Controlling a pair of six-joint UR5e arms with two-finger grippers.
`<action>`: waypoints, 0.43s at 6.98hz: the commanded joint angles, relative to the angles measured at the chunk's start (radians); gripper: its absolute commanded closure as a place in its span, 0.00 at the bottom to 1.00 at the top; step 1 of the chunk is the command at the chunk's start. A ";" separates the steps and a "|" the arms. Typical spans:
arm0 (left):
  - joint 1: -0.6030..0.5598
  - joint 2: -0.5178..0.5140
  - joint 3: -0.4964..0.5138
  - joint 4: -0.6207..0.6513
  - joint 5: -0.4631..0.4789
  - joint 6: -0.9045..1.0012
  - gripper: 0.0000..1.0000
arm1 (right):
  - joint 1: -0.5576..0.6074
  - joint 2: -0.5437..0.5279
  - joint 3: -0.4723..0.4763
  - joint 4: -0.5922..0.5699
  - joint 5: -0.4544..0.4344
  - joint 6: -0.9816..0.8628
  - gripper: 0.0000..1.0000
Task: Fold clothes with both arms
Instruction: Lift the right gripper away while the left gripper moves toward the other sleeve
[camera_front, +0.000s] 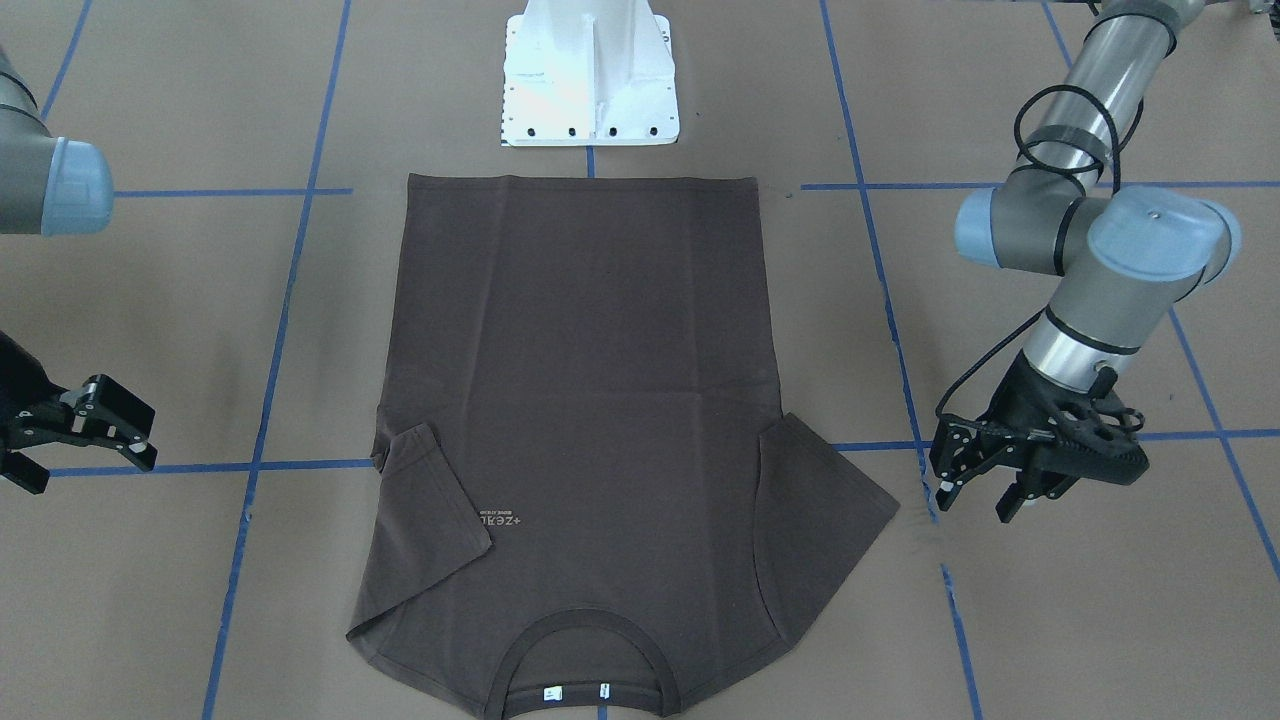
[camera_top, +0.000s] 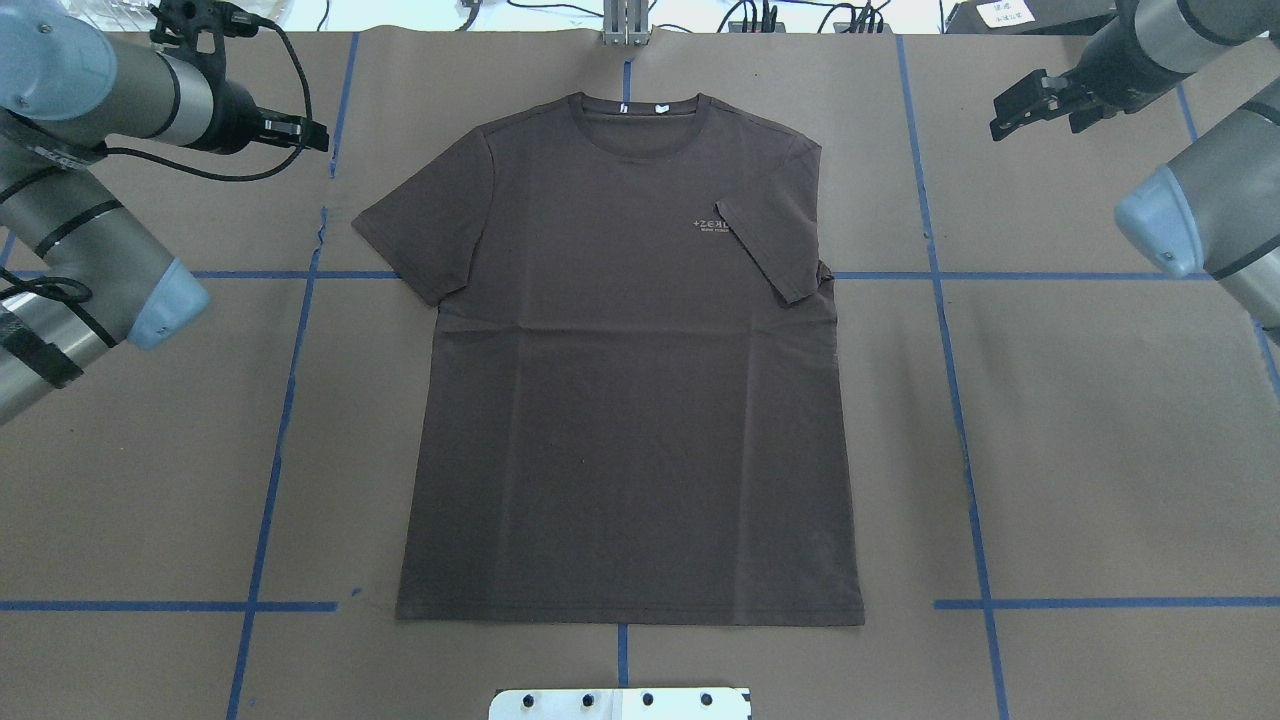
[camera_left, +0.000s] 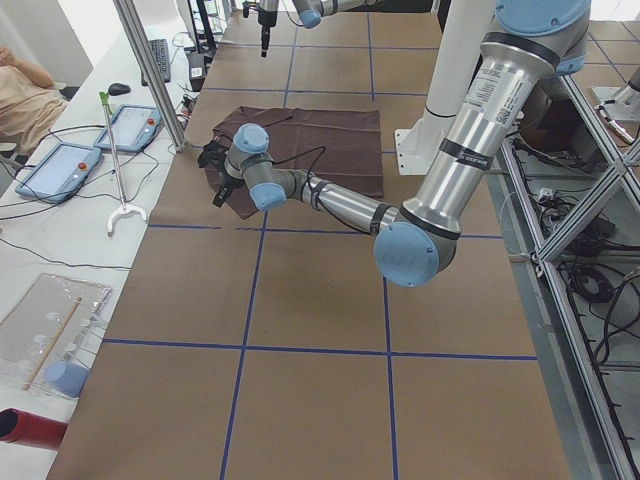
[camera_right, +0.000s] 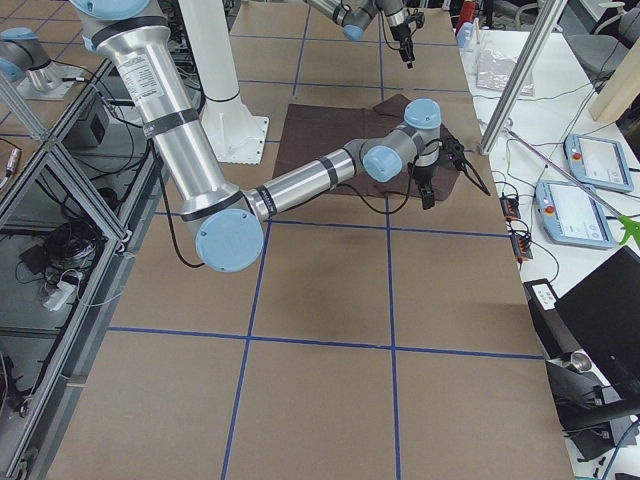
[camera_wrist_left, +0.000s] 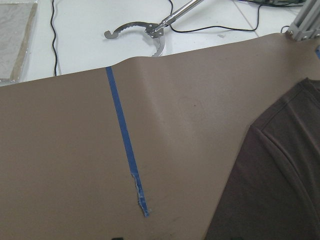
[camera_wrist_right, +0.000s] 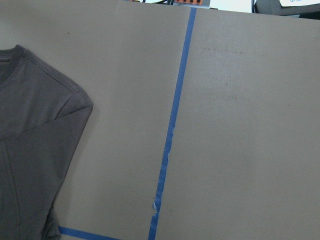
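so brown t-shirt (camera_top: 620, 380) lies flat, sleeve (camera_top: 775, 240) folded; left tool (camera_front: 975, 505), right tool (camera_front: 95, 472) gape empty.

Opposed steep views over one T-shirt (camera_top: 620, 380); wrist cameras seemingly near.

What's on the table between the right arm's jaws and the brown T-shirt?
Just brown table covering crossed by two lines of blue tape; nothing else lies between the right gripper and the T-shirt. The overhead view shows it clearly.
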 joint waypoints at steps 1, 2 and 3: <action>0.076 -0.029 0.075 -0.031 0.080 -0.110 0.33 | 0.007 -0.014 0.008 0.001 0.005 -0.009 0.00; 0.102 -0.028 0.084 -0.031 0.120 -0.143 0.33 | 0.007 -0.022 0.008 0.001 0.003 -0.009 0.00; 0.115 -0.029 0.096 -0.032 0.137 -0.146 0.34 | 0.007 -0.022 0.008 0.001 0.000 -0.009 0.00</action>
